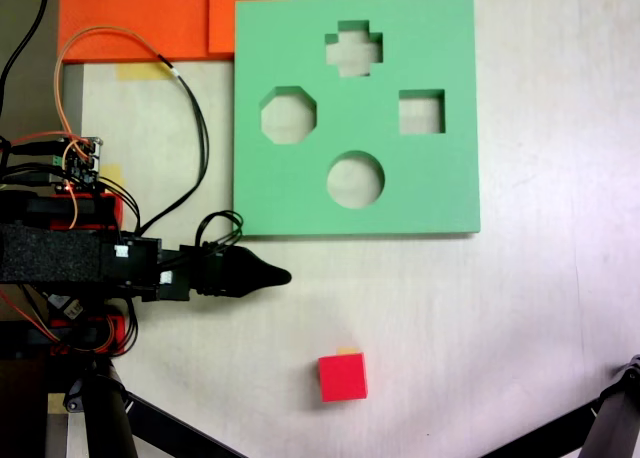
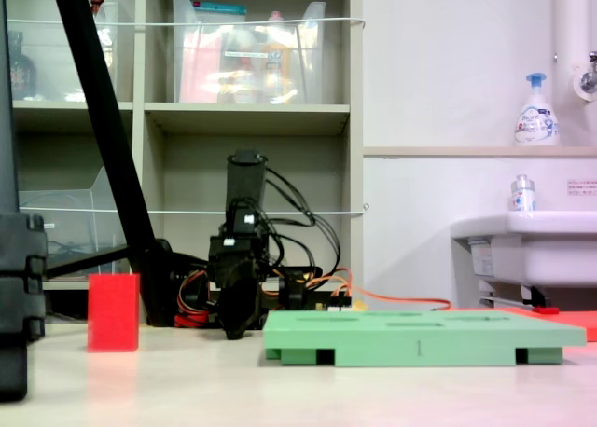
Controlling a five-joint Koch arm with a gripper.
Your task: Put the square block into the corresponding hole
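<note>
- On the pale table, the green foam board is the largest thing; in the first exterior view it lies flat from above, and in the second exterior view it shows only as a low slab seen edge-on.
- Only the first exterior view shows the board's four cutouts: a cross at the top, an octagon on the first exterior view's left, a round one below, and the square hole on the first exterior view's right.
- The black arm reaches in from the first exterior view's left, with orange and black wires looping over it; the second exterior view shows it head-on before a shelf unit.
- An orange sheet lies beyond the board's upper left corner in the first exterior view.
- A sink and a soap bottle appear only in the second exterior view, on its right.
- The gripper tapers to one dark point just off the board's lower edge; its jaws appear drawn together, holding nothing. In the second exterior view it hangs just above the table.
- The square block rests on the table, well apart from the board and near the gripper tip; in the second exterior view it stands at the left.
</note>
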